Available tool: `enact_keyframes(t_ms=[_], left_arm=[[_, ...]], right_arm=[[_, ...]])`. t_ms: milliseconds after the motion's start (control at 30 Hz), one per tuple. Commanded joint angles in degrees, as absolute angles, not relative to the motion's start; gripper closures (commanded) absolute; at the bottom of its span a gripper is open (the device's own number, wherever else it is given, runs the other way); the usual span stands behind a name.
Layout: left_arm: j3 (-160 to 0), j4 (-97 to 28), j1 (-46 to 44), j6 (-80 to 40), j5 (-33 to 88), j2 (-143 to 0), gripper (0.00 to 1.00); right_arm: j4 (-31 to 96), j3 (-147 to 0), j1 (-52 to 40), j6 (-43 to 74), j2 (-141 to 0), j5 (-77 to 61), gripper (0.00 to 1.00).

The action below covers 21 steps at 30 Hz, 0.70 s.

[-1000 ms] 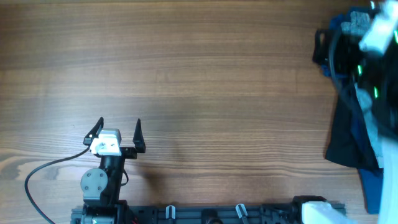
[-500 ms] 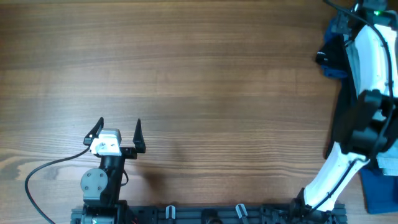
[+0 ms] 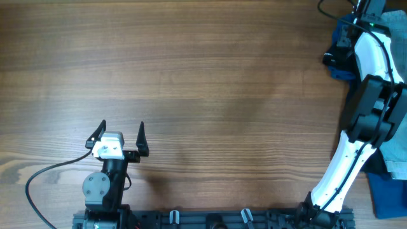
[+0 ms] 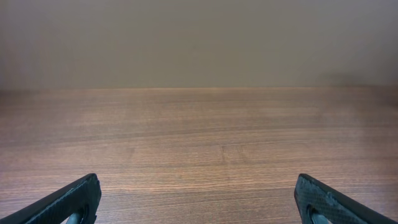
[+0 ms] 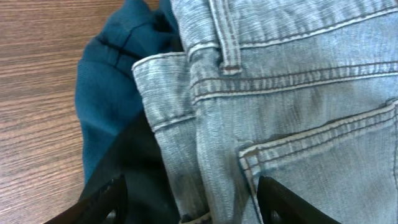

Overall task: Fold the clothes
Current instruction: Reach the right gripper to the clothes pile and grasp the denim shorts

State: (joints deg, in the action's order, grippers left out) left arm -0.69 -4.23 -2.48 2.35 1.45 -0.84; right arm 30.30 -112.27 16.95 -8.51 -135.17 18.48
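Observation:
The light blue denim shorts (image 5: 292, 93) fill most of the right wrist view, showing the waistband, a belt loop and a stitched pocket. In the overhead view they lie at the table's right edge (image 3: 399, 156), partly hidden by my right arm. My right gripper (image 5: 193, 211) is open and hovers just above the shorts' waistband edge, one finger over the black garment (image 5: 134, 171) and one over the denim. My left gripper (image 3: 121, 135) is open and empty at the front left, over bare wood (image 4: 199, 199).
A darker blue garment (image 5: 106, 87) lies under the shorts' left side and also shows in the overhead view (image 3: 340, 69). More royal-blue cloth (image 3: 388, 197) sits at the front right corner. My right arm (image 3: 372, 57) stretches along the right edge of the wooden table (image 3: 203, 76).
My right arm has swung and stretched toward the far right corner, over the pile of garments. My left arm has not moved.

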Motion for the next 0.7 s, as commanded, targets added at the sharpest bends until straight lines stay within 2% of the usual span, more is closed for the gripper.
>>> enact_keyframes(t_ms=[0,67,133,167,200,233,267,300,367,667], left_arm=[[-0.34,-4.29,-2.74,3.20,1.91,-0.49,0.00],[-0.34,-4.29,-2.74,3.20,1.91,-0.49,0.00],[-0.34,-4.27,-2.74,3.22,1.91,-0.49,0.00],[-0.34,-4.29,-2.74,3.20,1.91,-0.49,0.00],[-0.34,-4.29,-2.74,3.20,1.91,-0.49,0.00],[-0.34,-4.29,-2.74,3.22,1.91,-0.49,0.00],[-0.34,-4.29,-2.74,3.20,1.91,-0.49,0.00],[-0.34,-4.29,-2.74,3.20,1.91,-0.49,0.00],[-0.34,-4.29,-2.74,3.20,1.91,-0.49,0.00],[-0.34,-4.29,-2.74,3.20,1.91,-0.49,0.00]], right_arm=[[28.60,-110.15,17.67,-8.86,-136.59,19.29,0.34],[27.07,-109.06,17.76,-8.88,-136.64,19.29,0.38],[26.61,-109.06,17.76,-9.02,-136.64,19.31,0.60],[26.74,-109.06,17.76,-9.04,-136.64,19.31,0.65],[26.81,-109.06,17.76,-9.02,-136.64,19.29,0.66],[26.74,-109.06,17.76,-9.02,-136.64,19.31,0.66],[26.63,-109.06,17.78,-9.02,-136.64,19.31,0.62],[26.63,-109.03,17.87,-8.99,-136.68,19.29,0.51],[26.57,-109.03,18.09,-9.02,-136.94,19.29,0.48],[26.11,-109.03,18.31,-9.06,-138.58,19.31,0.48]])
